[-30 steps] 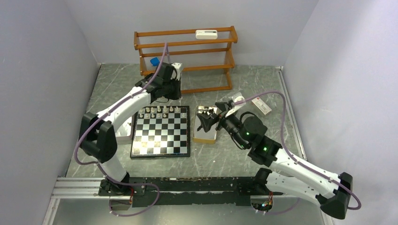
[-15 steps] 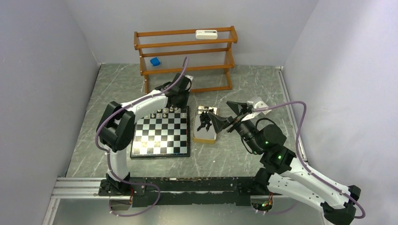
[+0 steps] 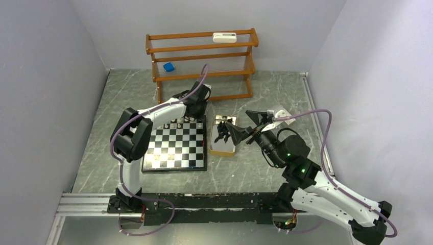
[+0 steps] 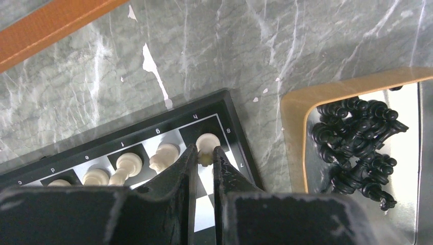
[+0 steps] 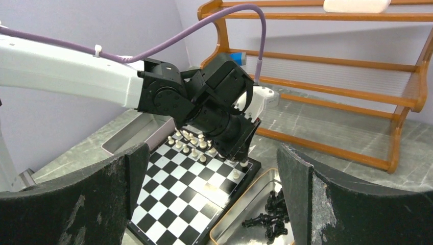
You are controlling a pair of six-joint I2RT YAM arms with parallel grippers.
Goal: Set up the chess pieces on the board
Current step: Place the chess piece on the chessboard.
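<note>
In the top view, our left tool [image 3: 197, 117] reaches down to the corner of the flat square chessboard with glossy black and silvery-white squares [image 3: 176, 153], at 1 o'clock from its centre. There the arm covers what the tool holds. The left wrist view shows it: the two dark fingers [image 4: 186, 163] are clenched on a small whitish-cream chess piece [image 4: 208, 142], which stands over the last square of the far row. We cannot tell whether its foot touches the square. At 9 o'clock from it, four more cream pieces [image 4: 127, 164] stand in the same row.

Just beside the chessboard, at 3 o'clock, lies a rectangular metal tray with a golden rim [image 4: 293, 132]. It holds a heap of tiny black chess pieces [image 4: 357, 148], which lie tangled and not upright. In the top view this heap is only a dark spot.

Our right tool [image 3: 247, 125] hangs above the bench at 3 o'clock from the tray, released, with its fingers wide apart and nothing between them. Only its wrist view shows the left tool [image 5: 243, 155] from the side, and also a grey metal tray [image 5: 127, 138] beyond the chessboard. The brown wooden rack [image 3: 201, 61] stands at 12 o'clock on the grey marbled bench [image 3: 286, 97].
</note>
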